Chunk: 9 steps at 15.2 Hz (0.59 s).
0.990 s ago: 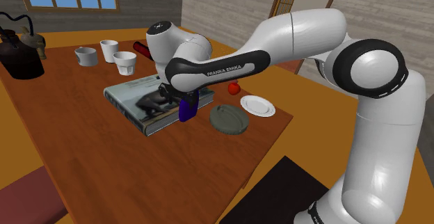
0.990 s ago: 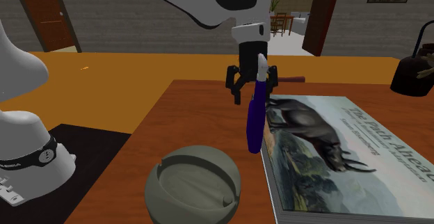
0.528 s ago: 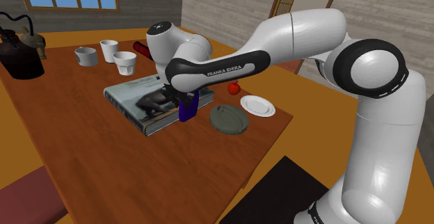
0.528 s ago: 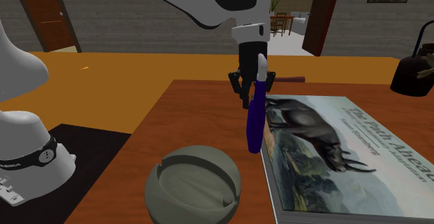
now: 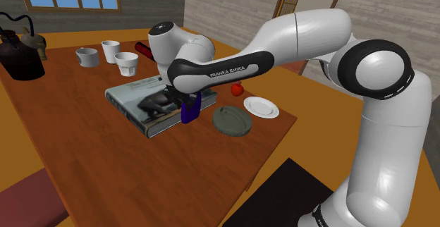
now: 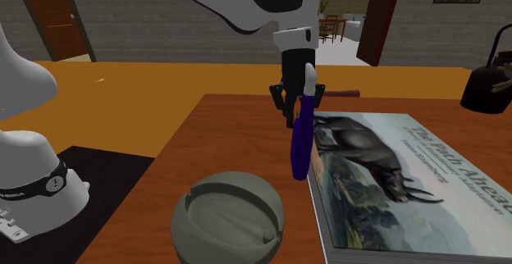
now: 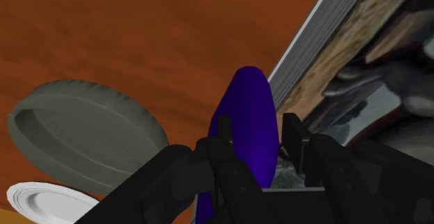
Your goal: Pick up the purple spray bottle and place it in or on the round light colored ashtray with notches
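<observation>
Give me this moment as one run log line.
phase: grasp | gripper: shut on purple spray bottle | bottle: upright on table beside book, not lifted | ashtray: empty

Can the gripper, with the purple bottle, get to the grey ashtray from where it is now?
Probably yes. The gripper, shut on the purple spray bottle, is near the ashtray, with bare table between them; the book lies on the other side.

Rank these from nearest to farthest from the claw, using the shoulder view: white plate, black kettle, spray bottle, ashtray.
1. Spray bottle, clasped in the claw.
2. Ashtray, just to the view's right.
3. White plate, beyond the ashtray.
4. Black kettle, view's far left.
</observation>
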Tool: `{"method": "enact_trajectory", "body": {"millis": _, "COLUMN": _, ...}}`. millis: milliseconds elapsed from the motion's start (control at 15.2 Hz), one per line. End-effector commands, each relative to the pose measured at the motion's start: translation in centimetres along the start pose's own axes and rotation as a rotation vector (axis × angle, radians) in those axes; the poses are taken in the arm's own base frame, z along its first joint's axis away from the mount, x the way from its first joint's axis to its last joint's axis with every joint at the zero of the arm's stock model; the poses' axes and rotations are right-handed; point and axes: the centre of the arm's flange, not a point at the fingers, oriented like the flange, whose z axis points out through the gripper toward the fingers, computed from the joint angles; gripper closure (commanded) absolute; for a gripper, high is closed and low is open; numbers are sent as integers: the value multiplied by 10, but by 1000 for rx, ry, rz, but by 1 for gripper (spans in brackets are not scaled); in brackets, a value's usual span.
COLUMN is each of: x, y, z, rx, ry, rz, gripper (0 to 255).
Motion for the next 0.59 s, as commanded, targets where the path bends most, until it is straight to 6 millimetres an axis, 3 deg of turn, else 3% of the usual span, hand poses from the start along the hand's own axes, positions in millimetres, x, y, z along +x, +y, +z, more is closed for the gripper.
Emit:
{"method": "enact_trajectory", "body": {"millis": 0, "x": 2, "y": 1, "z": -4, "rx": -2, "ry": 0, "rz": 1, "gripper": 255}}
{"method": "enact_trajectory", "body": {"millis": 528, "x": 17, "y": 5, "z": -43, "rx": -2, "ry": 0, "rz": 1, "gripper": 255}}
